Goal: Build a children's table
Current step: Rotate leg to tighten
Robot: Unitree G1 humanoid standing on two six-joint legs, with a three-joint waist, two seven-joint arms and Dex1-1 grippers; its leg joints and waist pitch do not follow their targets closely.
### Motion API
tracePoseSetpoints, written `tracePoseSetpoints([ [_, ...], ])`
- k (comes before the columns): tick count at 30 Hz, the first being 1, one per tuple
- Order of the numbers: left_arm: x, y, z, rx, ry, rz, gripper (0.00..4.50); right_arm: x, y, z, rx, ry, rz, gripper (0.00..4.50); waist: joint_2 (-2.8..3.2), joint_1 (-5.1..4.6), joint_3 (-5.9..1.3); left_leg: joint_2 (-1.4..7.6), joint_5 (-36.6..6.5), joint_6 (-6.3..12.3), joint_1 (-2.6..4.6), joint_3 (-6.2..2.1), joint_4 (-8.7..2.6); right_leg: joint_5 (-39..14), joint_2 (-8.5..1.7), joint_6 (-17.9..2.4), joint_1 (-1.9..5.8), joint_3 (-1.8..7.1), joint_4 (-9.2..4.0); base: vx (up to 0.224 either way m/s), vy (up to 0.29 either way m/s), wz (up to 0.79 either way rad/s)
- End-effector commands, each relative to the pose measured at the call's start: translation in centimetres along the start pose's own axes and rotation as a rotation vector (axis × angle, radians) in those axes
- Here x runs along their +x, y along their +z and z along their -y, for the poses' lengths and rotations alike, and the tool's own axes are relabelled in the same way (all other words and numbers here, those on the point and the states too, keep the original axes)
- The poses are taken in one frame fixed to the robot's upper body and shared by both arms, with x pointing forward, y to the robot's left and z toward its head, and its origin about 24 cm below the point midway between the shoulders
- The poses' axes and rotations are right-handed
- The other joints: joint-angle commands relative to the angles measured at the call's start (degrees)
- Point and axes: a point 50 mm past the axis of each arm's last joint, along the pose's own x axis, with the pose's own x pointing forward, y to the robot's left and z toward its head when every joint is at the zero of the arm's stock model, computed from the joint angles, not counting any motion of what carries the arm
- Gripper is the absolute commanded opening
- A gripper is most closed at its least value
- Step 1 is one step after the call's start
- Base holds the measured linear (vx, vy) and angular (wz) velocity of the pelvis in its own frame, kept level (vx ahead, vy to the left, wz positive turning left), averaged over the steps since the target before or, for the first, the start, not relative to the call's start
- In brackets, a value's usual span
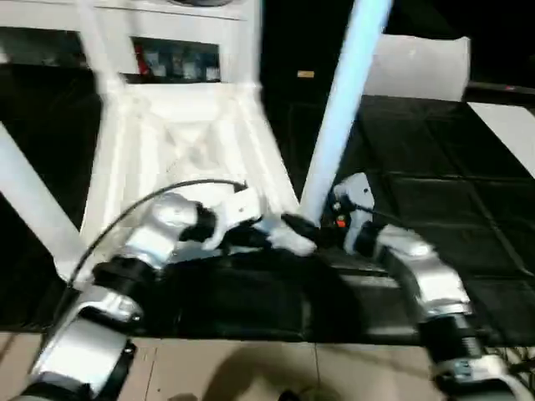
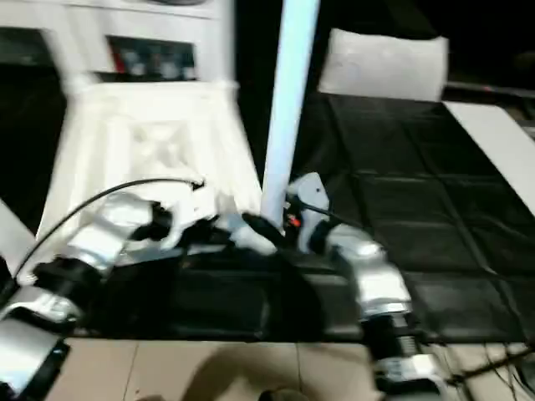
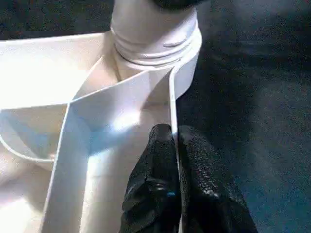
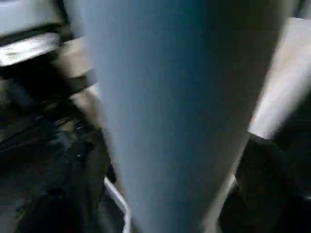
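Observation:
The children's table lies upside down, its white ribbed tabletop [image 1: 184, 142] on the black mat. A long white leg [image 1: 343, 109] rises from the near right corner socket [image 3: 155, 34]. Another leg [image 1: 33, 209] slants up at the left, and more stand at the far corners. My left gripper [image 3: 175, 133] is shut on the tabletop's thin rim wall just below that socket. My right gripper [image 1: 316, 227] is at the base of the near right leg [image 4: 175, 97], its black fingers [image 4: 77, 174] standing open on either side of the tube.
Black floor mats [image 1: 435, 192] spread to the right. A flat white board [image 1: 510, 125] lies at the right edge, with a white block [image 1: 418, 67] behind the leg. A white cabinet with glass doors [image 1: 175, 58] stands behind the tabletop. Light flooring [image 1: 251, 368] runs along the near edge.

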Motion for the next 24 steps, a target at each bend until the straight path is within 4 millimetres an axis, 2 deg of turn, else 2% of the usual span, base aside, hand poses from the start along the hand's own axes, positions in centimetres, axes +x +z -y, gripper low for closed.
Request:
tracePoseSetpoints([
  [1,0.4,1.1,0.4,0.071,-0.101,0.036,0.00,-0.6,0.0,-0.5,0.006,0.102,-0.009,3.97,0.64,-0.14,-3.73,2.46,-5.0,5.37,-0.02,-0.15,-3.53,-4.2,-4.68,-14.0,3.79,3.56,-3.45,0.000,0.000,0.00],
  [3,0.2,0.8,0.6,0.095,-0.159,0.011,0.00,-1.2,-0.3,-0.8,0.017,0.197,-0.039,3.63,0.40,0.07,-3.65,2.38,-5.8,5.04,-0.08,-0.19,-3.53,-5.4,-4.76,-14.2,3.72,3.38,-3.60,0.000,0.000,0.00],
  [5,0.1,0.7,0.7,0.103,-0.176,0.003,0.00,-1.3,-0.3,-0.9,0.024,0.220,-0.046,3.63,0.40,0.18,-3.64,2.43,-6.1,4.59,-0.12,-0.21,-3.56,-6.5,-4.90,-13.9,3.77,3.44,-3.63,0.000,0.000,0.00],
  [7,0.0,0.7,0.8,0.117,-0.214,-0.006,0.00,-1.6,-0.4,-1.0,0.027,0.277,-0.068,3.35,0.43,0.44,-3.55,2.36,-6.4,4.04,-0.07,-0.16,-3.55,-8.1,-4.90,-13.3,3.69,3.45,-3.85,0.000,0.000,0.00],
  [9,-0.1,0.6,1.0,0.130,-0.255,-0.019,0.00,-2.0,-0.5,-1.1,0.030,0.341,-0.093,3.18,0.31,0.65,-3.53,2.34,-5.8,4.29,-0.18,-0.15,-3.53,-8.1,-4.79,-12.8,3.82,3.42,-3.81,0.000,0.000,0.00],
  [10,-0.1,0.6,1.0,0.130,-0.255,-0.019,0.00,-2.0,-0.5,-1.1,0.030,0.341,-0.093,3.18,0.32,0.77,-3.59,2.44,-5.3,4.16,-0.20,-0.14,-3.52,-7.7,-4.77,-12.7,3.77,3.34,-3.73,0.000,0.000,0.00],
  [12,-0.2,0.6,1.0,0.142,-0.281,-0.032,0.00,-2.1,-0.5,-1.2,0.025,0.370,-0.108,2.80,0.23,0.90,-3.61,2.43,-5.1,4.20,-0.29,-0.10,-3.44,-7.8,-4.80,-12.6,3.76,3.29,-3.67,0.000,0.000,0.00],
  [16,-0.3,0.5,0.9,0.154,-0.297,-0.045,0.00,-2.1,-0.6,-1.1,0.021,0.388,-0.123,2.70,0.26,1.04,-3.61,2.43,-4.7,3.99,-0.35,-0.10,-3.43,-8.3,-4.78,-12.3,3.66,3.19,-3.71,0.000,0.000,0.00],
  [18,-0.5,0.4,0.9,0.158,-0.306,-0.051,0.00,-2.1,-0.6,-1.1,0.025,0.398,-0.123,2.36,0.33,1.10,-3.58,2.41,-4.8,3.91,-0.35,-0.10,-3.42,-8.3,-4.80,-12.4,3.64,3.18,-3.72,0.000,0.000,0.00],
  [24,-0.7,0.1,0.8,0.161,-0.314,-0.066,0.00,-1.9,-0.7,-1.4,0.034,0.418,-0.121,2.10,0.32,1.27,-3.57,2.39,-4.8,3.67,-0.41,-0.11,-3.44,-8.3,-4.79,-12.2,3.70,3.15,-3.71,0.000,0.000,0.00],
])
